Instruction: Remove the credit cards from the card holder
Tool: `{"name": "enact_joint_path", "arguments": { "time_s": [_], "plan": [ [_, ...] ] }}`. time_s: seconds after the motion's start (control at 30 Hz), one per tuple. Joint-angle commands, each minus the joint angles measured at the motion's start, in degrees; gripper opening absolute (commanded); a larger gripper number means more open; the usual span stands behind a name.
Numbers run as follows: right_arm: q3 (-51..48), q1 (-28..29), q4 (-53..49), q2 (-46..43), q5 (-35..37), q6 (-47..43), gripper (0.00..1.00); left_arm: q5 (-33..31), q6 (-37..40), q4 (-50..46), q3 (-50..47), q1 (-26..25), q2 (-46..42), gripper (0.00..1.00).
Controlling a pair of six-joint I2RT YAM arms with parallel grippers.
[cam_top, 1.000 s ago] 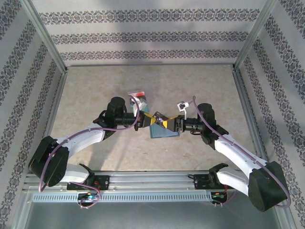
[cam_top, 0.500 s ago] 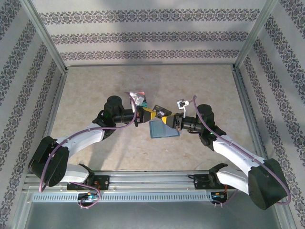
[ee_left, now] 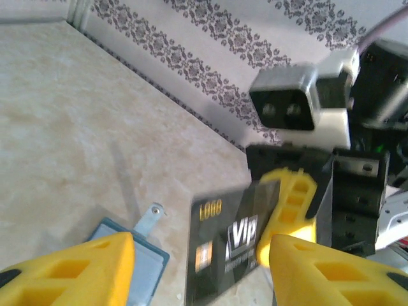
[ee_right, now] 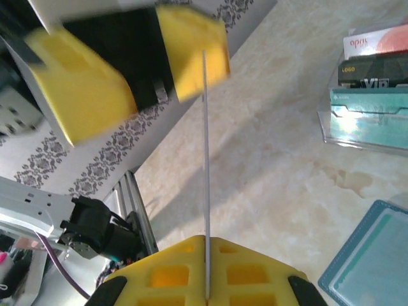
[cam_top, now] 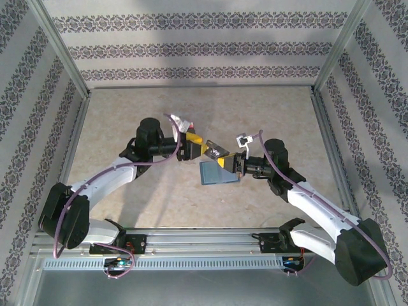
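Observation:
A black credit card (cam_top: 217, 152) marked VIP hangs in the air between the arms, above the table. My right gripper (cam_top: 229, 162) is shut on its right end; in the right wrist view the card (ee_right: 206, 127) runs edge-on out of the closed right gripper (ee_right: 206, 245). My left gripper (cam_top: 193, 146) stands open just left of the card, its yellow fingers (ee_left: 70, 268) either side of the card (ee_left: 229, 248) without touching it. The slate-blue card holder (cam_top: 218, 172) lies flat on the table below, its tab (ee_left: 150, 217) pointing away.
A clear tray (ee_right: 357, 137) on the table behind the left gripper holds a pinkish card (ee_right: 376, 41), a black one (ee_right: 373, 71) and a teal one (ee_right: 373, 105). Patterned walls close in the table (cam_top: 127, 121) on three sides.
The right gripper has shut on the black card. The left gripper has let go of it, opened and risen a little.

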Motion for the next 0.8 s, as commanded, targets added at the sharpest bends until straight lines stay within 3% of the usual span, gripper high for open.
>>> {"name": "enact_joint_path", "arguments": {
  "time_s": [0.0, 0.17, 0.3, 0.77],
  "plan": [
    [2.93, 0.37, -6.68, -0.53, -2.82, -5.32, 0.00, -1.21, 17.39, -23.04, 10.49, 0.42, -1.10, 0.60],
    [5.45, 1.72, -11.34, 0.86, -3.96, -8.54, 0.00, 1.43, 35.02, -48.64, 24.71, -0.35, 5.60, 0.61],
    [7.75, 3.44, -13.80, 2.59, -4.52, -10.58, 0.00, 0.87, 45.57, -61.44, 33.38, -2.16, 10.81, 0.59],
    [11.34, 5.68, -17.55, 6.12, -7.18, -14.30, 0.00, 4.67, 63.20, -85.44, 48.95, -3.56, 24.25, 0.50]
  ]
}}
